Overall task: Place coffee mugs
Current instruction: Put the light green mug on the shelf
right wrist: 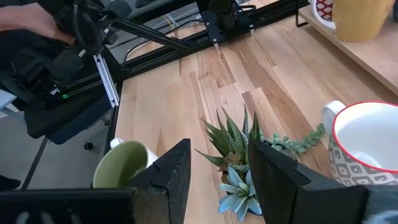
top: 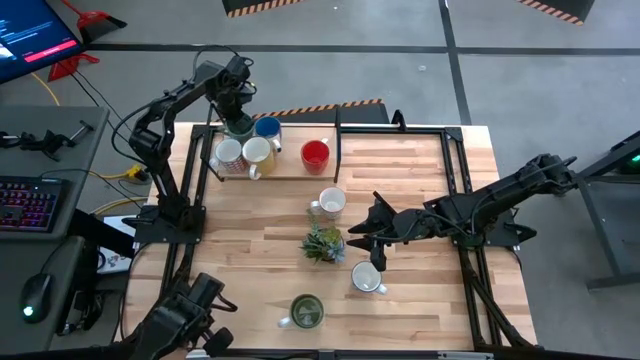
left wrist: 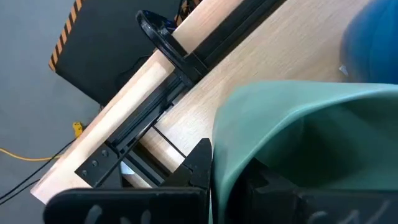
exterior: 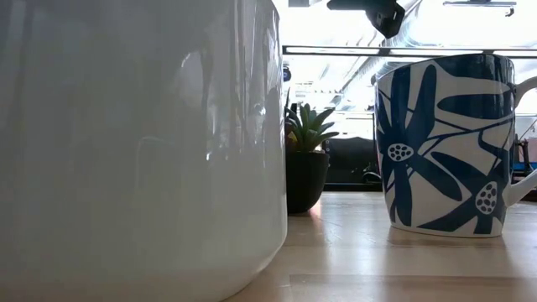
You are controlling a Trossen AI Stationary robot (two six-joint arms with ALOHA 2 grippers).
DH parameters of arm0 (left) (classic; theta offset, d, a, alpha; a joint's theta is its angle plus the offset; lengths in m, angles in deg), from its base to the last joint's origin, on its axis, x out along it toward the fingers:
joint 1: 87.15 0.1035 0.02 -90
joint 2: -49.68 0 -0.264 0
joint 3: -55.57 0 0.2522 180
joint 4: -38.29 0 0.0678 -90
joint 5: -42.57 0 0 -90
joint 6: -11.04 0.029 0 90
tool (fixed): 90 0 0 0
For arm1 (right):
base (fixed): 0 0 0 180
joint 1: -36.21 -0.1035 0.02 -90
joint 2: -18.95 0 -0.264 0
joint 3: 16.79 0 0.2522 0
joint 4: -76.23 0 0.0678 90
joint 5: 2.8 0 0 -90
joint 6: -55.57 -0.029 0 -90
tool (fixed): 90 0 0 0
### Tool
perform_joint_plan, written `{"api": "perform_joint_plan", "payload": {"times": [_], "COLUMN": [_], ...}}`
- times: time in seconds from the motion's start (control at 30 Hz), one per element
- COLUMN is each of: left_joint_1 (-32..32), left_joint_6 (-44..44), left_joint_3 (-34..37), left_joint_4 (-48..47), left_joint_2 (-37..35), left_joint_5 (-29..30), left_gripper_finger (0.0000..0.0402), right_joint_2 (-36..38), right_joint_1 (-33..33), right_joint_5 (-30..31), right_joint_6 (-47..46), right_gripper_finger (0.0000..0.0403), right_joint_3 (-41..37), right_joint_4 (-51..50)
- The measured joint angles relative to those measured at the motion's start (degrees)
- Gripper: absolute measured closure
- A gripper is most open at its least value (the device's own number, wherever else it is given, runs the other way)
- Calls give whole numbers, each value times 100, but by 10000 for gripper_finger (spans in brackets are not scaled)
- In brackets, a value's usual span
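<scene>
High view: your left gripper point(top: 238, 122) sits at the back shelf point(top: 290, 172), clenched on the teal mug point(top: 240, 128), with the blue mug point(top: 267, 127) just beside its fingers and a patterned mug point(top: 228, 154) and yellow mug point(top: 258, 152) just in front of them; let go crooked and the teal mug could knock a neighbour or tip off the shelf edge. The red mug point(top: 315, 154) stands further along the shelf, apart from the fingers. Your right gripper point(top: 372, 232) hangs released over mid-table, the plant point(top: 323, 243) just beside its fingertips, one white mug point(top: 331, 202) to one side and another white mug point(top: 366, 278) to the other; drop straight down and you may catch the plant, not a mug. The olive mug point(top: 305, 311) is well apart, near the front edge. Low view: a white mug wall point(exterior: 138, 151) fills the near side and blocks most of the table; a blue-flowered mug point(exterior: 445, 144) and the plant stand behind, and no fingers are identifiable, so don't judge clearance here. Left wrist view: the teal mug fills the space between the fingers point(left wrist: 200, 163), rim pinched; a thin rim grip may slip or rotate. Right wrist view: fingers point(right wrist: 171, 171) parted, plant directly ahead between them, a red-rimmed mug off to one side, olive mug to the other; closing now would shut on air, short of the leaves.
</scene>
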Motion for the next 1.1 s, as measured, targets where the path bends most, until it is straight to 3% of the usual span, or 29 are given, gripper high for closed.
{"api": "perform_joint_plan", "payload": {"times": [0.83, 1.1], "left_joint_1": [-31, -28], "left_joint_6": [48, -2], "left_joint_3": [93, 365], "left_joint_4": [-197, -104], "left_joint_2": [0, -7], "left_joint_5": [-2, 99], "left_gripper_finger": [392, 358], "right_joint_2": [-1, -1], "right_joint_1": [0, 0], "right_joint_5": [-174, -187], "right_joint_6": [-153, -151], "right_gripper_finger": [265, 265], "right_joint_3": [0, 0], "right_joint_4": [0, 0]}}
